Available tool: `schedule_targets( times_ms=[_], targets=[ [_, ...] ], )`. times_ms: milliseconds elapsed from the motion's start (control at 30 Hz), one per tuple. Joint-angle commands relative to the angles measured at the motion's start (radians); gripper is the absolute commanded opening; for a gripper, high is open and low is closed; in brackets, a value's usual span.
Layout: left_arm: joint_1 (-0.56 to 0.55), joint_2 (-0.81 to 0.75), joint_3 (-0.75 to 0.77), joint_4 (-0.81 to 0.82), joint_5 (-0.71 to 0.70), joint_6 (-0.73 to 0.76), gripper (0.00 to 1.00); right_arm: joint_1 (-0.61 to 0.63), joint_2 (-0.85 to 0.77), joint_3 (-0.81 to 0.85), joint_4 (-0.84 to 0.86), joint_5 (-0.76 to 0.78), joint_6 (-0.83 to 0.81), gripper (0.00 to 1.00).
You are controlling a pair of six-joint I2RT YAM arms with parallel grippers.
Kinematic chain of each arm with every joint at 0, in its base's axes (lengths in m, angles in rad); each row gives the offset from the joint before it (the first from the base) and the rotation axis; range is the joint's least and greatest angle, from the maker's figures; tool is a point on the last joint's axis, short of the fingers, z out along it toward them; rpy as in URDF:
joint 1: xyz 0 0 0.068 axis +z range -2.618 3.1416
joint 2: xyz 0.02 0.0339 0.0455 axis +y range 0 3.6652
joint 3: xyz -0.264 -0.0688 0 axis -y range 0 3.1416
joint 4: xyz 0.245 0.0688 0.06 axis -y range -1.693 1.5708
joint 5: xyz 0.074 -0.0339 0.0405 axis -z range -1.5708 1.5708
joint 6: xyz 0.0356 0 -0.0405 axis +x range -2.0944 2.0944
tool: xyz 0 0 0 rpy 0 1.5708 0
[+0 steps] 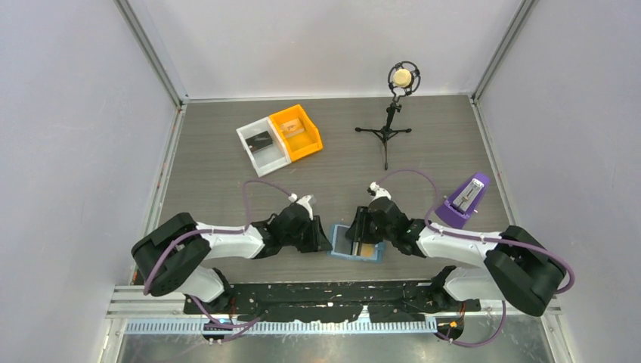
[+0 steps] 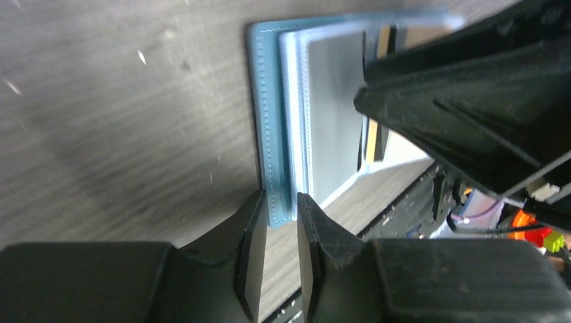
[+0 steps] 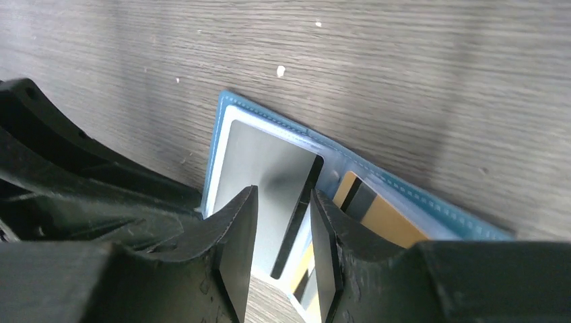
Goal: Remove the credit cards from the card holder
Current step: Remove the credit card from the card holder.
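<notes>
Low centre in the top view, the card holder (image 1: 342, 243) lies open. Left pincer (image 2: 280, 200) straddles its corner, clenched or not I cannot tell; right pincer (image 3: 284, 195), released, should close squarely on the black card (image 3: 298, 217).

left hand (image 1: 326, 240) and right hand (image 1: 360, 227) crowd card holder (image 1: 342, 248), open table (image 1: 340, 178) beyond, bins (image 1: 308, 148) farther back
</notes>
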Motion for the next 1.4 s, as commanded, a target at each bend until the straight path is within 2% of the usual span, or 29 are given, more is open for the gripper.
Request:
schedule_targets(
  times_ms=[0,167,367,600,733,1033,1367],
  targets=[
    [-0.046,-0.061,-0.071,0.019,-0.031,-0.07,0.25,0.002,0.061,0.04,0.108,-0.11,-0.144,0.43],
    [-0.049,-0.184,-0.123,-0.101,-0.143,-0.121,0.23,0.002,0.083,0.09,0.097,-0.21,-0.271,0.43],
    [-0.049,-0.242,-0.091,-0.16,-0.177,-0.095,0.24,0.001,0.032,0.148,-0.047,-0.197,-0.336,0.43],
    [-0.049,-0.2,0.027,-0.158,-0.115,-0.009,0.23,-0.002,-0.028,0.118,-0.104,-0.194,-0.302,0.42],
    [-0.048,-0.161,0.064,-0.148,-0.101,0.011,0.16,-0.005,-0.029,0.109,-0.092,-0.217,-0.308,0.38],
    [-0.047,-0.059,0.056,-0.086,-0.087,0.011,0.12,-0.053,0.025,0.085,0.0,-0.325,-0.314,0.36],
    [-0.048,0.009,0.057,-0.122,-0.134,0.034,0.12,-0.084,0.096,0.074,0.007,-0.288,-0.35,0.36]
  ],
)
